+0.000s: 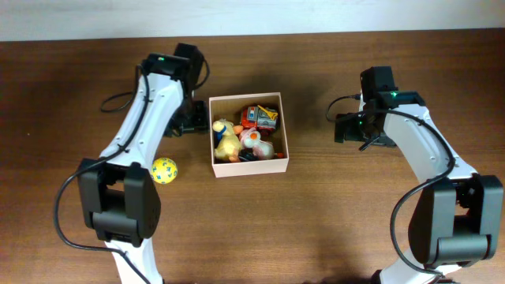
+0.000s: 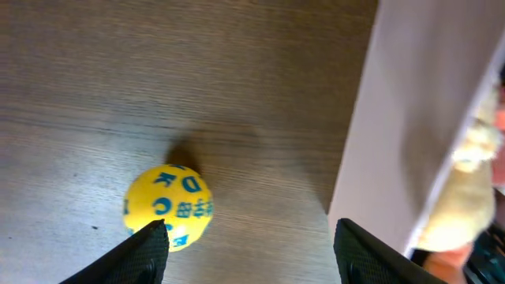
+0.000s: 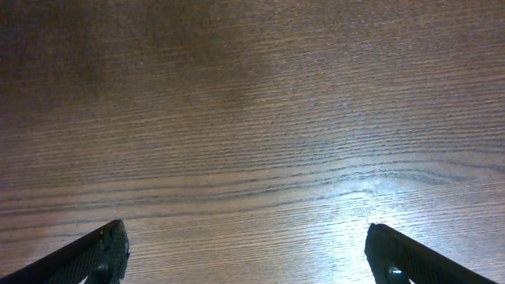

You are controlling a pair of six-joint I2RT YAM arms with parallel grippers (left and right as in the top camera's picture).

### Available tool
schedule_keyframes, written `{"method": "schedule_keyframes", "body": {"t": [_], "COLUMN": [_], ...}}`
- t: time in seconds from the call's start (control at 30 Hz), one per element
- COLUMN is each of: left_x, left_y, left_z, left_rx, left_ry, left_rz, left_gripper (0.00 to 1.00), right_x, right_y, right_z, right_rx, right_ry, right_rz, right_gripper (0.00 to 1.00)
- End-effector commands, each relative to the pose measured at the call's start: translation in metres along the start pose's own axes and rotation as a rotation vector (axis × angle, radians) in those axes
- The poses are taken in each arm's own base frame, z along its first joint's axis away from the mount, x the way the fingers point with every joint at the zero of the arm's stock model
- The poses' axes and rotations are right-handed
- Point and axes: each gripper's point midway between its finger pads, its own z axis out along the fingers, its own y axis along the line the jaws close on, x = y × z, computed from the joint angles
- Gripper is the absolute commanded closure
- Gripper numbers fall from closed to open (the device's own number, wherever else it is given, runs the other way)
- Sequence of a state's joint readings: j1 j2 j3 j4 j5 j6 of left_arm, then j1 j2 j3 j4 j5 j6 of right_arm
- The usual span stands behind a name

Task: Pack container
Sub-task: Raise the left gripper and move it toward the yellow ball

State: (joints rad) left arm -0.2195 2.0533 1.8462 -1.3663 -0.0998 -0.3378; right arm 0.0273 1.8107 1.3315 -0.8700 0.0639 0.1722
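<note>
The container [image 1: 285, 126] is a shallow square cardboard box with white walls and a tan inside, at the table's middle. It holds a yellow plush duck [image 1: 226, 140], a red and orange toy [image 1: 260, 117] and other small toys. A yellow ball with blue letters [image 1: 164, 170] lies on the table left of the container. In the left wrist view the ball [image 2: 168, 207] sits by the left fingertip and the container wall [image 2: 394, 126] is at the right. My left gripper [image 2: 251, 244] is open and empty beside the container's left wall. My right gripper [image 3: 246, 252] is open and empty over bare table.
The wooden table [image 1: 331, 221] spreads around the container. A light wall runs along the far edge [image 1: 252, 16].
</note>
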Motion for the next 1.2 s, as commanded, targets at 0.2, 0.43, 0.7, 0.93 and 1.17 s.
{"method": "schedule_keyframes", "body": {"t": [0.2, 0.43, 0.7, 0.93, 1.17], "left_x": [-0.005, 0.012, 0.023, 0.016, 0.054], "left_y": [0.02, 0.021, 0.039, 0.07, 0.075], "left_z": [0.01, 0.052, 0.058, 0.038, 0.028], "left_rx": [-0.043, -0.058, -0.069, -0.094, -0.098], "left_ry": [-0.013, 0.025, -0.053, -0.121, 0.001], "left_rz": [-0.048, -0.044, -0.092, -0.156, -0.222], "left_gripper": [0.3, 0.29, 0.27, 0.26, 0.26], "right_x": [-0.006, -0.006, -0.006, -0.006, -0.006], "right_y": [-0.004, -0.004, -0.004, -0.004, -0.004], "right_z": [-0.009, -0.009, -0.009, -0.009, -0.009], "right_rx": [0.012, 0.012, 0.012, 0.012, 0.012], "right_ry": [-0.031, -0.031, -0.03, -0.03, -0.03], "right_rz": [0.006, 0.006, 0.006, 0.006, 0.006], "right_gripper": [0.01, 0.01, 0.01, 0.01, 0.01]}}
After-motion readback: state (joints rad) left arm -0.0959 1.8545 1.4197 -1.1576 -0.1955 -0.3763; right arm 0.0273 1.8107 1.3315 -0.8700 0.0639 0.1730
